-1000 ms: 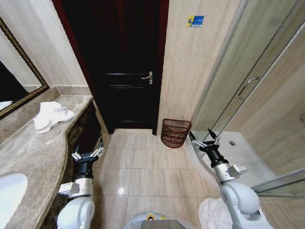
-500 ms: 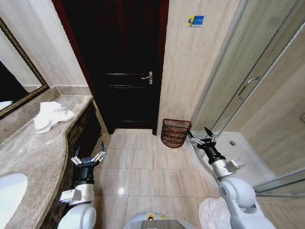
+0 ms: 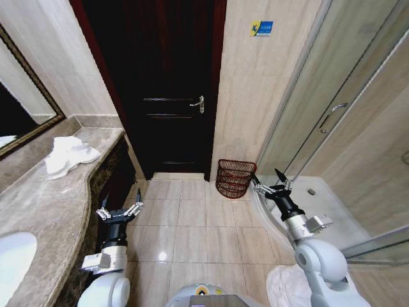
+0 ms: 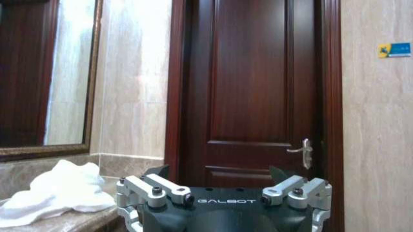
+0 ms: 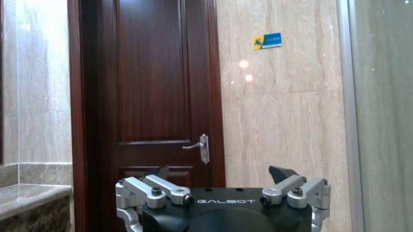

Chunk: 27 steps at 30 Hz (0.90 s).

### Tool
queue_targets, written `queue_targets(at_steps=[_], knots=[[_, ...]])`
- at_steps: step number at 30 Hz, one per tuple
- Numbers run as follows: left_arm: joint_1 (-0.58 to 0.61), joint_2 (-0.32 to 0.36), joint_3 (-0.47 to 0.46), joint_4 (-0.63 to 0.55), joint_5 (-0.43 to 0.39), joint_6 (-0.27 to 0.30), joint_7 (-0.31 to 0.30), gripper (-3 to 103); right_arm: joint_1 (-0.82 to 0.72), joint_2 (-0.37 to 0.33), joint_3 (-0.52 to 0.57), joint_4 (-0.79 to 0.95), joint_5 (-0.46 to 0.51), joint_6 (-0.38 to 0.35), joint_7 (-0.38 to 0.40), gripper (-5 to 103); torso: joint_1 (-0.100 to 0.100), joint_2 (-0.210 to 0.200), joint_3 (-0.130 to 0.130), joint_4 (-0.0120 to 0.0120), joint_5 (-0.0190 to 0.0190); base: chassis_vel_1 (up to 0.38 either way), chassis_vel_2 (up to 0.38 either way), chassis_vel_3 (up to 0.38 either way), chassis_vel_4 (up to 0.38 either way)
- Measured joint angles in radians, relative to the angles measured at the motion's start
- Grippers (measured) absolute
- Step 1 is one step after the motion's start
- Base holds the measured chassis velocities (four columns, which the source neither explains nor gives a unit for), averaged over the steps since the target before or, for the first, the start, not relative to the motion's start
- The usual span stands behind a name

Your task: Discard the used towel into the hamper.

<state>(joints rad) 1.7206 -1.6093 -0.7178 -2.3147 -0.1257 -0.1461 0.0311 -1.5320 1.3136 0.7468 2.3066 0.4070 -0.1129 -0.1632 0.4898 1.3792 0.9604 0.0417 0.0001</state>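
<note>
The used towel [image 3: 67,156] is a crumpled white heap on the marble counter [image 3: 45,204] at the left, also visible in the left wrist view as the towel [image 4: 58,193]. The hamper [image 3: 234,178], a reddish-brown openwork basket, stands on the tiled floor by the wall right of the dark door. My left gripper [image 3: 119,212] is held open beside the counter's edge, at about the towel's height. My right gripper [image 3: 269,183] stands open just right of the hamper, holding nothing.
A dark wooden door [image 3: 167,89] fills the back. A glass shower enclosure [image 3: 332,115] and its raised base [image 3: 313,204] lie at the right. A sink basin [image 3: 13,256] sits at the counter's near end, a mirror [image 3: 19,96] above. Tiled floor [image 3: 192,224] lies between.
My left gripper barely moved beside the counter. My right gripper drew a little toward the hamper. Both stay open; towel and hamper have not moved.
</note>
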Motion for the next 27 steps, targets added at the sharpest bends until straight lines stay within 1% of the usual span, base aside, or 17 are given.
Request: queue_targets(at_steps=[4, 7, 11, 13, 18, 21, 27], knots=[[-0.007, 0.000, -0.007, -0.007, -0.011, 0.006, -0.013, 100, -0.001, -0.001, 0.003, -0.001, 0.000, -0.003, -0.002, 100, 0.000, 0.000, 0.000, 0.0000, -0.0002, 0.000, 0.000, 0.000, 0.000], [-0.013, 0.000, -0.004, 0.001, -0.013, 0.005, -0.027, 100, -0.005, 0.000, 0.003, -0.006, -0.003, 0.010, -0.009, 100, 0.000, 0.000, 0.000, 0.0000, -0.0001, 0.000, 0.000, 0.000, 0.000], [-0.021, 0.001, 0.008, 0.017, -0.008, -0.002, -0.038, 100, -0.012, 0.035, 0.005, -0.003, -0.014, 0.001, -0.022, 100, 0.000, 0.000, 0.000, 0.0000, -0.0001, 0.000, 0.000, 0.000, 0.000], [-0.032, 0.001, 0.012, 0.025, 0.012, -0.008, -0.041, 100, -0.025, 0.055, 0.011, 0.002, -0.032, -0.009, -0.033, 100, 0.000, 0.000, 0.000, 0.0000, -0.0001, 0.000, 0.000, 0.000, 0.000], [-0.047, 0.001, 0.016, 0.029, 0.016, -0.010, -0.045, 100, -0.037, 0.060, 0.024, 0.003, -0.048, -0.015, -0.043, 100, 0.000, 0.000, 0.000, -0.0001, -0.0001, 0.000, 0.000, 0.000, 0.000], [-0.062, 0.001, 0.025, 0.028, 0.014, -0.010, -0.049, 100, -0.044, 0.051, 0.041, -0.015, -0.062, -0.011, -0.051, 100, 0.000, 0.000, 0.000, -0.0001, 0.0000, 0.000, 0.000, 0.000, 0.000], [-0.057, 0.001, 0.032, 0.027, 0.015, -0.013, -0.048, 100, -0.048, 0.057, 0.042, -0.037, -0.092, 0.000, -0.052, 100, 0.000, 0.000, 0.000, 0.0000, 0.0000, 0.000, 0.000, 0.000, 0.000]])
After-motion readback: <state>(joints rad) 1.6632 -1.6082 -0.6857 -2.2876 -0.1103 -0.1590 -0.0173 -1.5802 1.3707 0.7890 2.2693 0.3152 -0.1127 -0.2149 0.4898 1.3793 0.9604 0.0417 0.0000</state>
